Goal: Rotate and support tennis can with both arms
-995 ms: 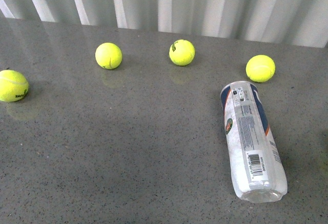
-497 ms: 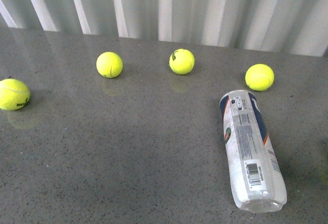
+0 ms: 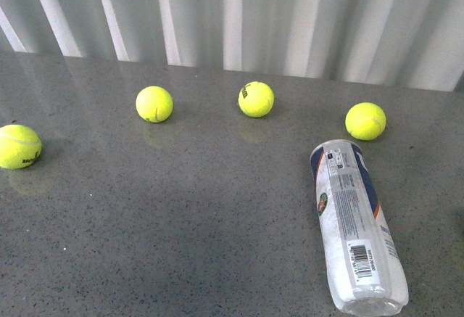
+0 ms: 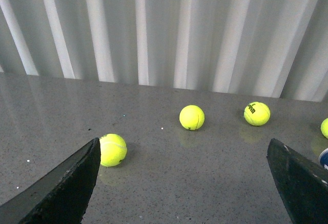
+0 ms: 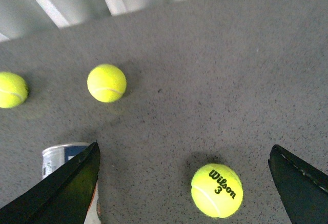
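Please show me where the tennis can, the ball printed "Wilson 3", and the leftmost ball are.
tennis can (image 3: pixel 354 223): front view, middle of its label.
Wilson 3 ball (image 5: pixel 217 190): right wrist view, centre, on the print.
leftmost ball (image 3: pixel 18 146): front view, centre of the ball.

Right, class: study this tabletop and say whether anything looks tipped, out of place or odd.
The clear plastic tennis can with the blue-and-white label lies tipped on its side on the grey table, at a slant. Four yellow tennis balls sit loose and scattered, not inside it.

You can read "Wilson 3" on one tennis ball (image 5: pixel 217 190); the print on the can (image 3: pixel 355 223) is too small.
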Robot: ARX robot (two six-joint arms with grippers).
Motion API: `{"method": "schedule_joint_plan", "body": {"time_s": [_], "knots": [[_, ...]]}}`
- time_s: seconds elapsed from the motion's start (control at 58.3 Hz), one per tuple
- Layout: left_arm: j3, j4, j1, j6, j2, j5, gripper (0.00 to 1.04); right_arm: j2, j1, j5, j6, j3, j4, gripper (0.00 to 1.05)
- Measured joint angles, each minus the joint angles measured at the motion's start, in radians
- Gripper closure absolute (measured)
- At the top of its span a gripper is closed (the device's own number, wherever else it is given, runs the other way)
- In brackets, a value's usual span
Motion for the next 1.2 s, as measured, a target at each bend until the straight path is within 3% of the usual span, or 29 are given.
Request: {"method": "schedule_joint_plan", "body": {"time_s": [0.103,0.292,0.772,1.2], "knots": [[0.000,0.000,0.000,0.000,0.000,0.000,0.07,0.124,0.060,-0.068,0.006,0.092,-0.113,0.07],[0.000,0.000,0.000,0.000,0.000,0.000,0.07,0.269,0.143,-0.085,0.009,0.135,-0.185,0.07],[0.000,0.000,0.000,0.000,0.000,0.000,0.07,0.413,0.277,-0.098,0.014,0.217,-0.177,0.07],[0.000,0.000,0.000,0.000,0.000,0.000,0.07,0.552,0.326,-0.113,0.041,0.261,-0.117,0.07]]}}
